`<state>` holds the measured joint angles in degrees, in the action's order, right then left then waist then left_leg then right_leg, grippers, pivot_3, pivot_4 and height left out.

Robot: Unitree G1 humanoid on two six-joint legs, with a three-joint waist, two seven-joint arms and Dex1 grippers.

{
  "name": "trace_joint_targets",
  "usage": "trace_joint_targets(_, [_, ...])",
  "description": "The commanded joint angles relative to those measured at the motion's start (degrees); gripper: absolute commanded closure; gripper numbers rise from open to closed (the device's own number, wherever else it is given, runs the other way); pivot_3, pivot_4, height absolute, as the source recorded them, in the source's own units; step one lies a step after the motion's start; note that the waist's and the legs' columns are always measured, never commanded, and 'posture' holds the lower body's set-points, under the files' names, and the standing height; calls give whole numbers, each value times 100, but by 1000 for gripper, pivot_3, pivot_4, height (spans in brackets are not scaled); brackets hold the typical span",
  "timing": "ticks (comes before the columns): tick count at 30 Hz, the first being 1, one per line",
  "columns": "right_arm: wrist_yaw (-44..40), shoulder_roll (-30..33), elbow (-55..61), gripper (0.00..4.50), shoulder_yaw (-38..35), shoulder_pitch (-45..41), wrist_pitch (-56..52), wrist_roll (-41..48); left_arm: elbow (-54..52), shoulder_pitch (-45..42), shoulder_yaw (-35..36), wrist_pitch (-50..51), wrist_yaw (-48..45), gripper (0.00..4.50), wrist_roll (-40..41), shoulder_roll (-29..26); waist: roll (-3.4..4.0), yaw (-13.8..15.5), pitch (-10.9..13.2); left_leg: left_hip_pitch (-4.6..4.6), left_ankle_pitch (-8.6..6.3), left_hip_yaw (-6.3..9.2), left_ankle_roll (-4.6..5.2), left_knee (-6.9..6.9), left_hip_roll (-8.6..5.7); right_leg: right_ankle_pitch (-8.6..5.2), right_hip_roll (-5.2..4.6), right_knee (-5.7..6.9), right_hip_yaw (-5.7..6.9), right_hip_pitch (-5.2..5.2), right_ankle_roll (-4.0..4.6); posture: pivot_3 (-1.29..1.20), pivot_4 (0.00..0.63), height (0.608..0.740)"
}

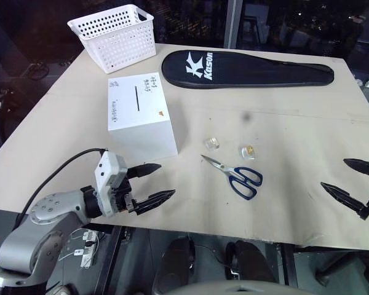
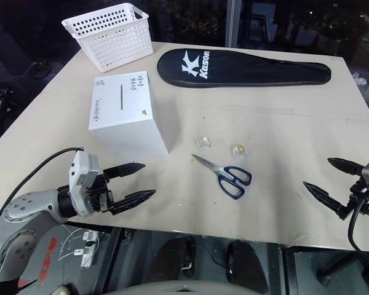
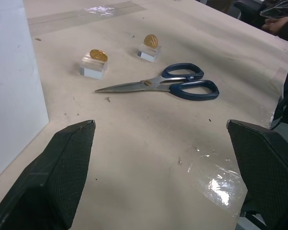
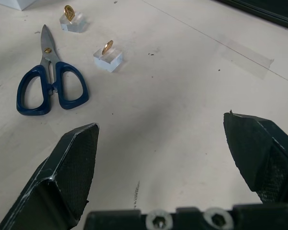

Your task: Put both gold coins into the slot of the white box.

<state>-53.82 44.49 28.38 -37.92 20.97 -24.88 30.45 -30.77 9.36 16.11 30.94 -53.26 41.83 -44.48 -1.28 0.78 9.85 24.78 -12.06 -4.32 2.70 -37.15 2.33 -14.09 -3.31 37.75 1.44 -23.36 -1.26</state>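
Two gold coins stand on edge, each on a small clear plastic cube: one (image 3: pixel 98 55) nearer the white box, the other (image 3: pixel 151 40) to its right, both just beyond the scissors. The white box (image 1: pixel 141 117) sits left of centre, its dark slot (image 1: pixel 137 99) on the written-upon top face. My left gripper (image 1: pixel 152 184) hovers open near the table's front edge, in front of the box. At the right edge my right gripper (image 1: pixel 350 178) is open too, well apart from the coins. Nothing is held.
Blue-handled scissors (image 1: pixel 234 174) lie in front of the cubes. A white perforated basket (image 1: pixel 115 36) stands at the back left. A black racket cover (image 1: pixel 246 69) lies across the back. The table's front edge (image 1: pixel 234 236) is close under both grippers.
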Motion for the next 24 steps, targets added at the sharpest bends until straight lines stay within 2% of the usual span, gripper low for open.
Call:
trace_joint_targets(1, [860,-144,693,0,459,-420,-525,41,-63,-231,84,-37,219,28,92,112,0,0,0,0,0,0,0,0,0,0,0,0,0,0,0,0,150,740])
trace_joint_targets(2, [1475,-241,1154,0,1030,-856,-1021,19,-48,-402,56,-69,308,28,57,149,-5,-26,-3,-1,2,0,3,0,0,-2,0,0,0,0,-3,0,150,740])
trace_joint_targets(4, [2199,-471,1556,0,1922,-1711,-2059,385,-23,-672,63,-55,434,28,161,258,-6,-99,0,-2,-1,-3,-5,-9,17,1,4,8,6,-4,-1,0,150,740])
trace_joint_targets(10, [3587,-1423,965,0,3423,-3476,-3665,122,-231,-726,-13,-58,-51,28,348,61,-12,-73,-3,22,15,-7,18,1,2,16,-6,9,25,-28,24,0,150,740])
trace_joint_targets(11, [3680,-1517,880,393,3534,-3630,-3773,73,-260,-698,-14,-83,-103,0,333,30,-11,-87,-1,24,15,-8,18,1,1,16,-6,8,25,-29,24,0,150,740])
trace_joint_targets(13, [3882,-1715,621,775,3857,-3980,-3925,-111,-310,-646,11,-126,-139,0,294,4,-10,-93,-1,26,15,-15,18,4,0,16,-1,8,25,-34,22,0,150,740])
trace_joint_targets(17, [4153,-2090,205,775,3995,-4403,-4349,-201,-498,-483,97,-194,-107,0,252,-16,-9,-119,0,24,14,-13,20,6,2,16,18,10,28,-34,22,0,150,740])
trace_joint_targets(21, [4209,-2153,95,2508,3982,-4552,-4513,-272,-618,-411,91,-215,-48,0,268,-10,-9,-108,0,24,14,-12,20,4,1,16,17,10,38,-32,22,0,150,740])
trace_joint_targets(24, [4252,-2202,-13,2508,3995,-4638,-4618,-336,-677,-347,84,-245,-43,0,256,-10,-8,-139,-1,21,14,-16,21,4,1,17,17,13,39,-32,22,0,150,740])
